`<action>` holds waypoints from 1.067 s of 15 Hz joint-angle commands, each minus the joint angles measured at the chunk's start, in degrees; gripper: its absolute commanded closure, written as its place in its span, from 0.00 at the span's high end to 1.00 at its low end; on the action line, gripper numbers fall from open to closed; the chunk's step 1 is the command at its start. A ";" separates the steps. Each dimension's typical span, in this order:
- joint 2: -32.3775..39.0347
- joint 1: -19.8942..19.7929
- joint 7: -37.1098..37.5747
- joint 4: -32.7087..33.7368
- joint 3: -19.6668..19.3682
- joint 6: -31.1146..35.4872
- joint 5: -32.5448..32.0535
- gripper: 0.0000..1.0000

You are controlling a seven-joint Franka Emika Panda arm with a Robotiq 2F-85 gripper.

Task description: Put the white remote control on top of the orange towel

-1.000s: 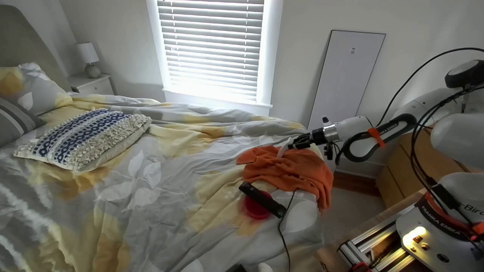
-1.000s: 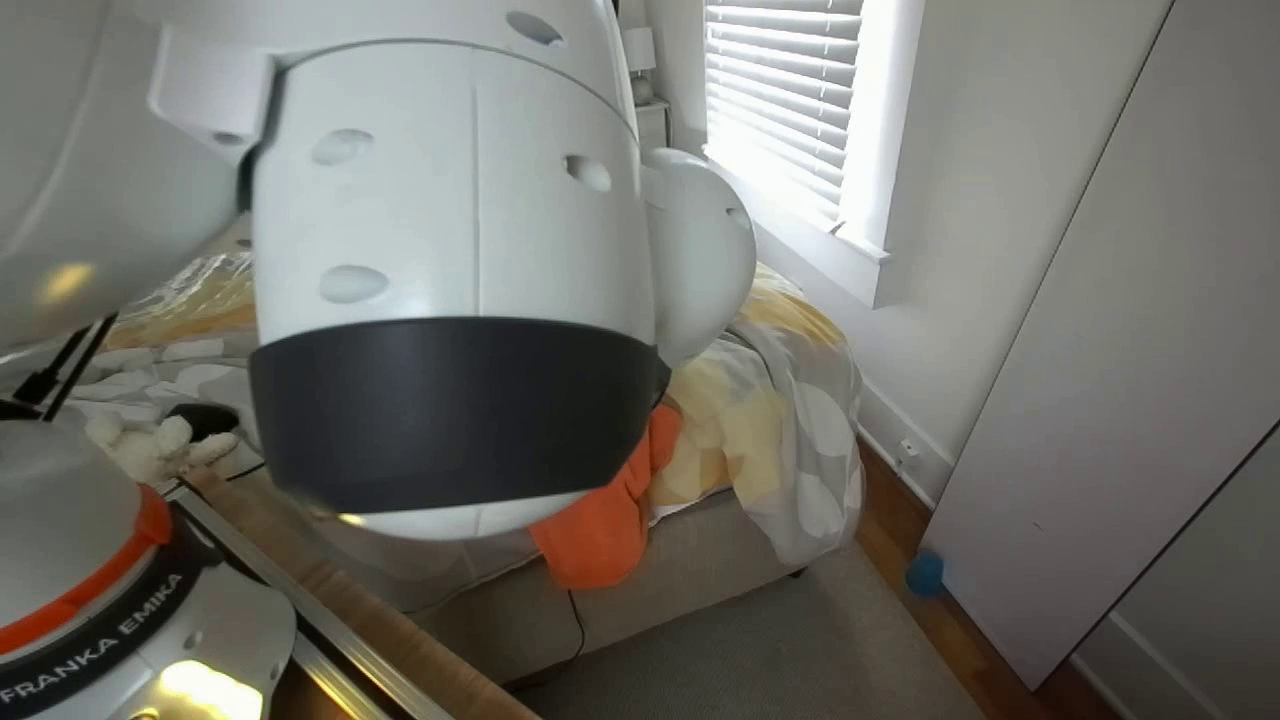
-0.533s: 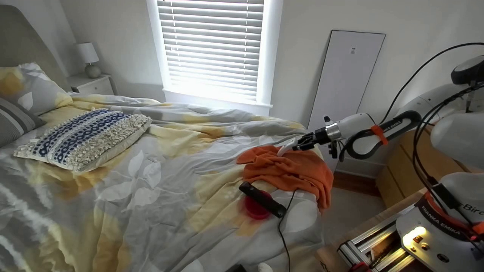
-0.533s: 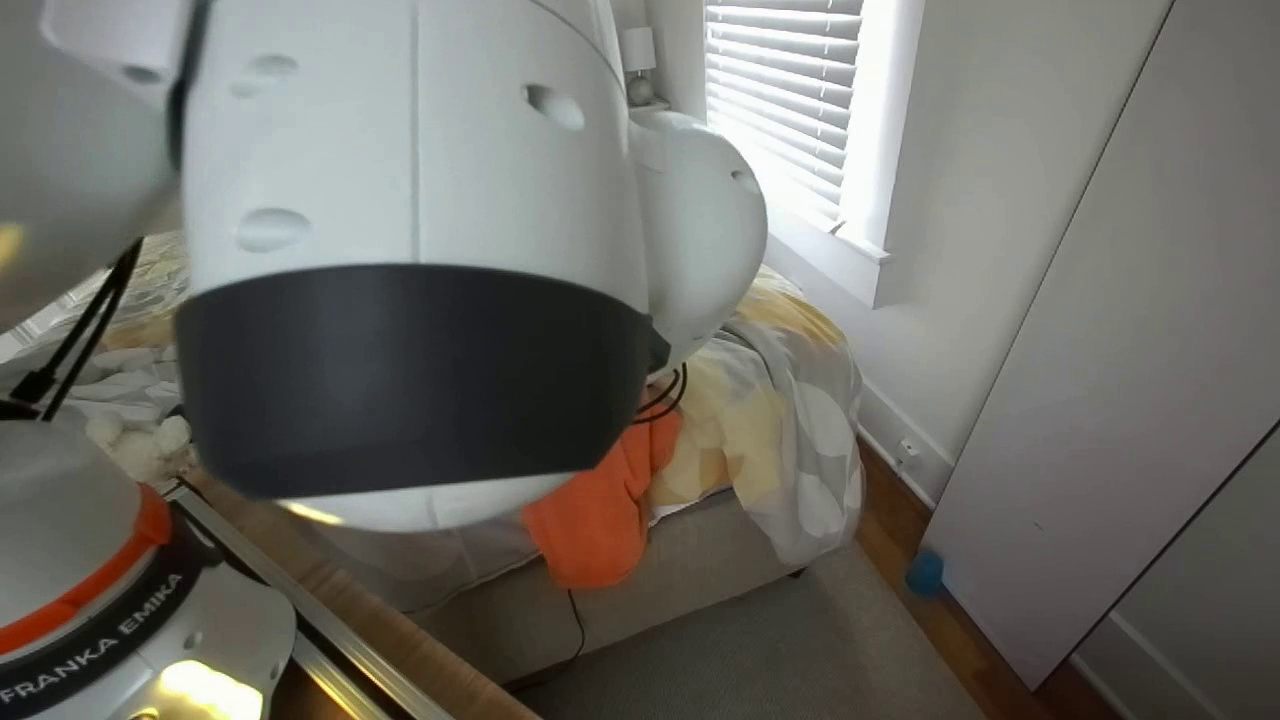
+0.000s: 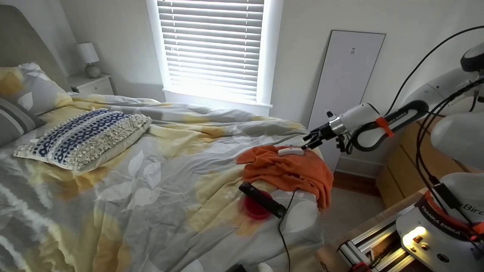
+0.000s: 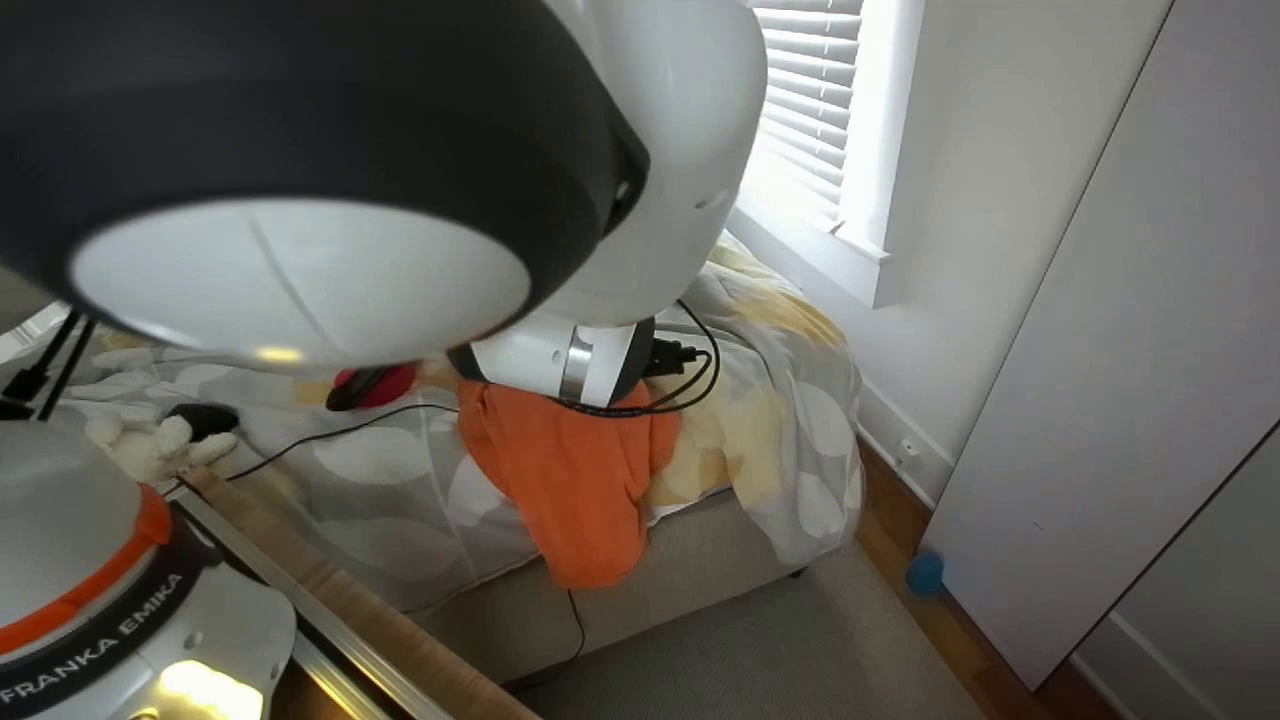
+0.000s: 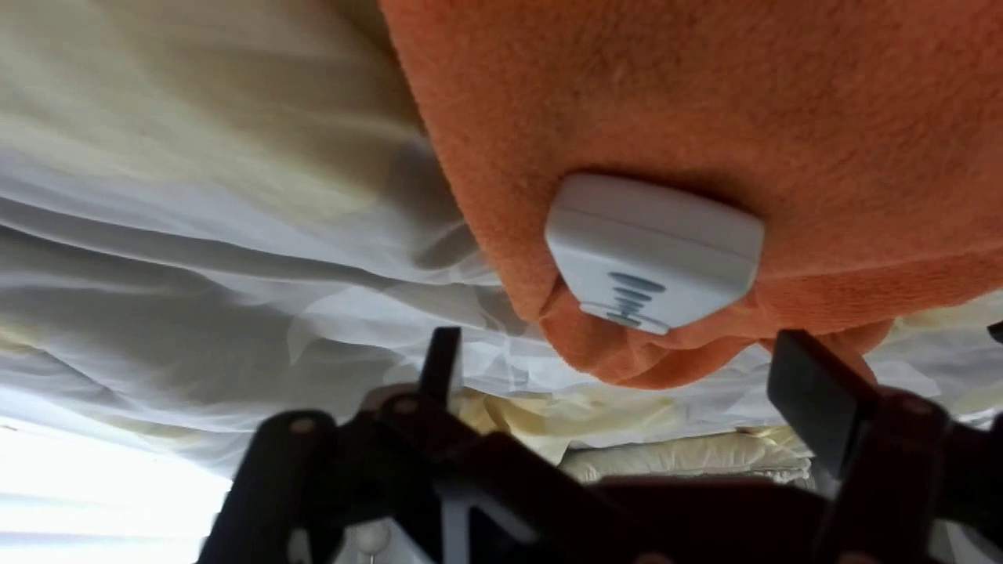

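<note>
The white remote control (image 7: 654, 251) lies on top of the orange towel (image 5: 291, 173), near the towel's edge. The gripper (image 7: 619, 348) is close to the towel, with its two jaws wide apart and nothing between them. So the putting down looks done, and what is left is likely just to back off. To do that well, the gripper should go slowly up and back from the towel with its jaws wide. It should not push down, or it might bump the remote off or drag the towel along.
</note>
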 commanded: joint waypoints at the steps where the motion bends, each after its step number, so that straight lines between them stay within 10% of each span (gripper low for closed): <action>1: -13.14 4.67 8.80 -3.58 -1.47 0.18 7.18 1.00; 10: -36.79 16.92 35.06 -7.14 0.80 -6.28 20.32 1.00; 16: -43.99 21.46 45.72 -4.24 6.09 -25.65 27.09 1.00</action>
